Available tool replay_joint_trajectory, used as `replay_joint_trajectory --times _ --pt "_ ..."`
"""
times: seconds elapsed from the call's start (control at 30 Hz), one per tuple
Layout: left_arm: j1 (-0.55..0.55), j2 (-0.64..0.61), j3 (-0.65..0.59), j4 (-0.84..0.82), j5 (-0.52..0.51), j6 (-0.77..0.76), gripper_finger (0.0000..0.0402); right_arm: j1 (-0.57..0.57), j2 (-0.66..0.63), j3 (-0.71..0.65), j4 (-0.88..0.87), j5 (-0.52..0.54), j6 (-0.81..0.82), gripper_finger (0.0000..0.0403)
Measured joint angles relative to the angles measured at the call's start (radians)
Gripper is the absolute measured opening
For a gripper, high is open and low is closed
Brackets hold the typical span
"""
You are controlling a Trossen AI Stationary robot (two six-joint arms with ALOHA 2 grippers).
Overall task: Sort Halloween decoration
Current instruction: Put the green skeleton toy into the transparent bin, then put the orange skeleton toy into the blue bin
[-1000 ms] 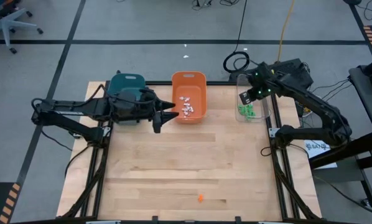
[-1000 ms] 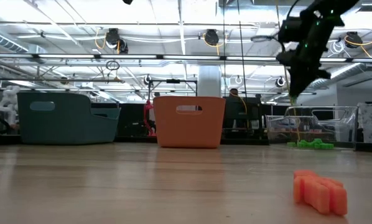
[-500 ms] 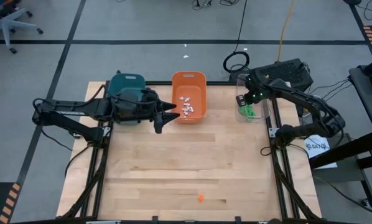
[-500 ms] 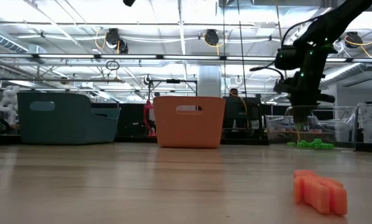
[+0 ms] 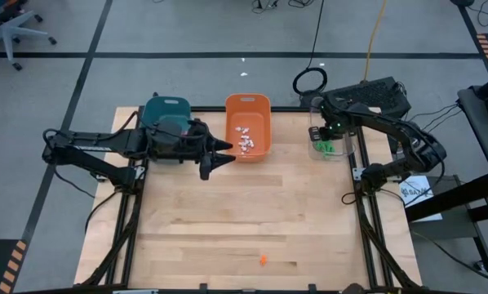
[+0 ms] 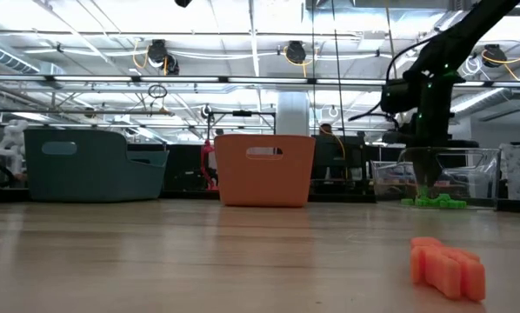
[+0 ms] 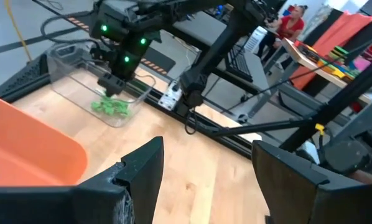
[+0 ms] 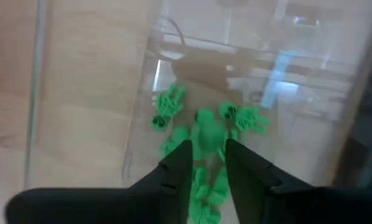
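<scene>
My right gripper (image 8: 208,163) points down inside the clear bin (image 5: 339,122) at the table's far right, just over the pile of green trinkets (image 8: 201,127). Its fingers stand apart, with green showing in the gap. My left gripper (image 7: 204,180) hangs open above the table, beside the orange bin (image 5: 248,122), and holds nothing. White trinkets (image 5: 244,140) lie in the orange bin. One orange trinket (image 6: 447,266) lies on the table near its front edge. My right gripper comes from above, pointing down into the clear bin. A green trinket (image 8: 208,132) shows in the gap at its fingertips. Whether the fingers touch it, I cannot tell.
A teal bin (image 5: 164,109) stands at the far left, partly under my left arm. The three bins line the table's far edge. Bare wood (image 5: 244,212) stretches from the bins to the front edge, apart from the orange trinket (image 5: 263,260).
My right gripper has come down from above the clear bin's rim into the bin, close over the green pile, and has rolled somewhat as it sank.
</scene>
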Motion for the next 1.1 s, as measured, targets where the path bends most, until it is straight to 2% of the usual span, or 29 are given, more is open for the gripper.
replay_joint_trajectory --times 0.23,0.4,0.6,0.73,0.87,0.97,1.1 --pt "-0.042 0.000 0.000 0.000 0.008 0.002 0.0242 0.002 -0.148 0.038 -0.099 -0.009 0.052 0.0148" --pt "-0.095 0.000 0.000 -0.003 0.008 0.002 0.0242 0.086 -0.346 0.047 -0.125 -0.099 0.195 0.0176" --pt "-0.157 0.000 0.000 -0.058 0.008 0.002 0.0242 0.389 -0.553 0.049 -0.122 -0.071 0.482 0.0180" --pt "-0.189 0.000 -0.001 -0.097 0.008 0.002 0.0242 0.630 -0.608 0.049 -0.122 -0.005 0.680 0.0180" --pt "-0.221 0.000 -0.001 -0.120 0.007 0.001 0.0242 0.842 -0.582 0.049 -0.081 0.035 0.779 0.0180" --pt "-0.253 -0.001 -0.001 -0.139 -0.012 -0.001 0.0242 0.970 -0.519 0.049 0.014 0.066 0.773 0.0180" --pt "-0.301 -0.001 -0.001 -0.148 -0.077 -0.022 0.0242 1.082 -0.413 0.049 0.175 0.084 0.740 0.0180"
